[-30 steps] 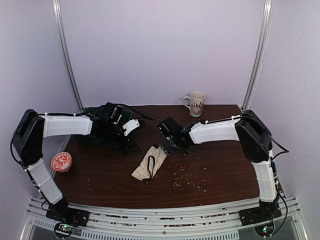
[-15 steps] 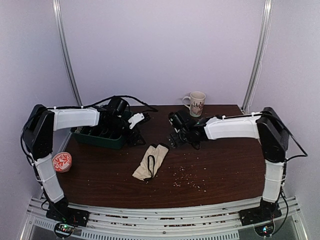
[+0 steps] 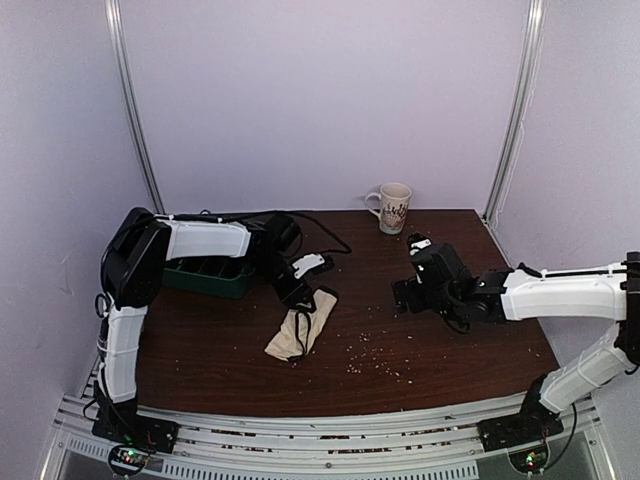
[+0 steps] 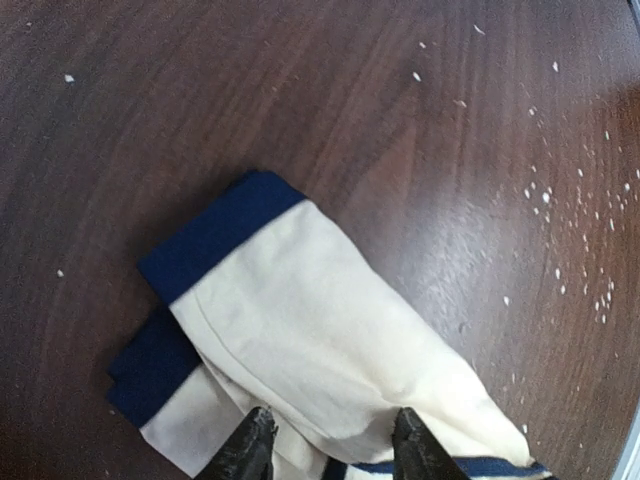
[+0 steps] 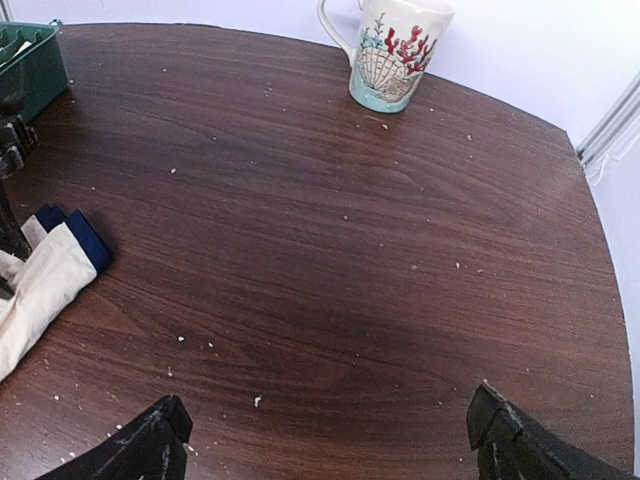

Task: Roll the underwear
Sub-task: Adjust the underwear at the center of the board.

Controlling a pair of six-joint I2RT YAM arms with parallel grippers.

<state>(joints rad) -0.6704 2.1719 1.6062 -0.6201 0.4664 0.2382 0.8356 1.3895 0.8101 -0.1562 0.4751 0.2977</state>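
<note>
1. The underwear (image 3: 298,332) lies flat on the tabletop (image 3: 450,350), left of the middle and just in front of the green tray (image 3: 205,275).
2. It is cream cloth with navy bands, folded into a long strip that runs slantwise, its banded end toward the back of the tabletop.
3. The left end effector (image 4: 335,452) is down on that far part of the strip, reaching out from the left across the tray's back part.
4. In the left wrist view both of its fingertips (image 4: 250,445) rest on the cream fabric at a middling gap, with a ridge of cloth between them.
5. Whether they have pinched that cloth cannot be told.
6. The right end effector (image 5: 335,455) hangs above bare wood on the right half of the tabletop, well apart from the underwear.
7. Its jaws stand wide and carry nothing.
8. From the right wrist view the banded end of the underwear shows at the left edge.
9. A mug (image 3: 392,207) printed with coral and a shell stands upright at the back edge, handle to the left.
10. Pale crumbs (image 3: 370,350) are scattered over the wood to the right of the underwear.
</note>
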